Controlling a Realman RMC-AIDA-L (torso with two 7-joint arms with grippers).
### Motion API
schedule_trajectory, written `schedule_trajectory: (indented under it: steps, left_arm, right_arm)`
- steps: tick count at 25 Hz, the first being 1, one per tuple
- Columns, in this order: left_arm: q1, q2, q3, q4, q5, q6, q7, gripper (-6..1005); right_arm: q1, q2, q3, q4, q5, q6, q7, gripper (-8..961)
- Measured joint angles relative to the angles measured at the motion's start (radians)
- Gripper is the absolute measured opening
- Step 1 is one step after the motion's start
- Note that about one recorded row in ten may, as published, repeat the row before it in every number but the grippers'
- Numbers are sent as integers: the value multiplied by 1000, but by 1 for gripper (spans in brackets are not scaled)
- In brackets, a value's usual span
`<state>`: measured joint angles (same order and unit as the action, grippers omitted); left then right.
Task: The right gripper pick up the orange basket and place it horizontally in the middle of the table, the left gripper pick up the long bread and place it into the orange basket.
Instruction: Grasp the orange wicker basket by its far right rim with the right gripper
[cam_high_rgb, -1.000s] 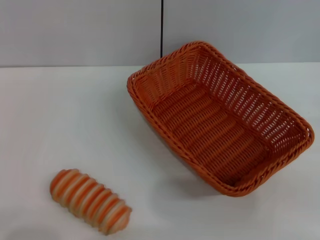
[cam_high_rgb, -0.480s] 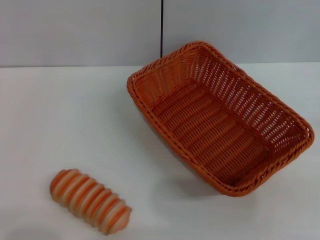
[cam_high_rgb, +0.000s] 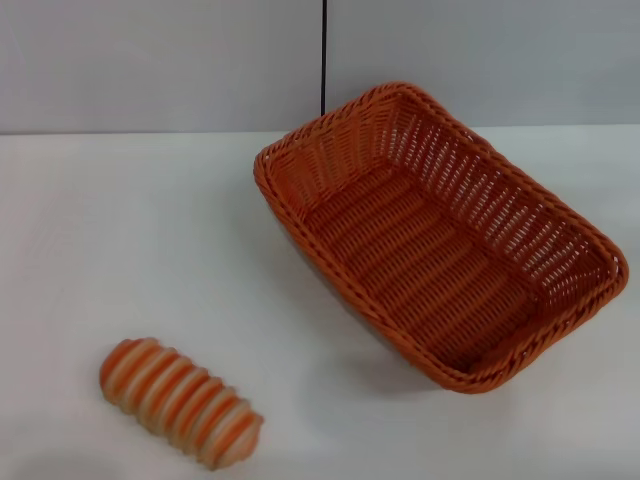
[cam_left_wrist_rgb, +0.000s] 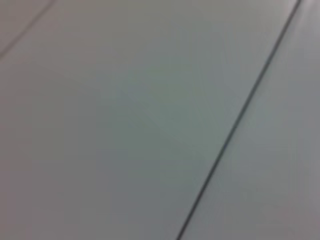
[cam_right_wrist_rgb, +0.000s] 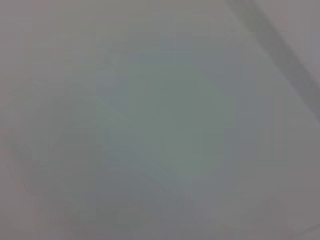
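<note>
From my station, nearest in the head view lies the long bread (cam_high_rgb: 180, 403), flat on the table (cam_high_rgb: 120, 230) at my left front, its length running diagonally and nothing touching it. Farther back and to the right sits the orange basket (cam_high_rgb: 440, 235), empty, its long axis skewed across the table and its far corner reaching toward the wall behind. Basket and bread are well apart.

I judge that no step is in hand yet: the basket is neither level with the table's front edge nor centred, and the bread is outside it. Neither the right gripper nor the left gripper appears in any view, so I cannot tell whether their fingers are apart or together.

The next move, in my judgement, calls for the right gripper to come in over the basket's braided rim, take it on one side, then turn and shift the basket leftward to the middle.

The head view alone shows the task's things. The left wrist view shows only a pale surface crossed by a thin dark line (cam_left_wrist_rgb: 240, 120); the right wrist view shows a grey blur with a broad darker band across its upper right corner.
</note>
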<state>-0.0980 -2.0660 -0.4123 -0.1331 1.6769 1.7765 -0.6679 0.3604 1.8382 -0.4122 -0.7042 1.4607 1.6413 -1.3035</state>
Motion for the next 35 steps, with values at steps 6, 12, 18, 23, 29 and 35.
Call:
schedule_trajectory:
  steps: [6,12,18,23,29,35]
  left_arm:
    - [-5,1,18,1,0,1,-1,653]
    - [-9,0,20,0,0,-4,-3,653]
    - [-5,-2,28,-4,0,-6,-4,652]
    - [-3,-2,37,-8,0,-6,-4,652]
    - [-4,-2,39,-8,0,-8,-4,651]
    - [-9,-2,40,-8,0,-8,-4,130]
  right_arm:
    - [64,-22,-127,-244,-178,56,205,713]
    - [222,-23,-213,-289,-514,83,283,714]
    - [285,4,-229,-265,-623,72,275,714]
    - [327,20,-282,-209,-651,38,275,714]
    - [359,45,-339,-165,-701,-18,274,714]
    - [374,68,-386,-121,-711,-58,271,714]
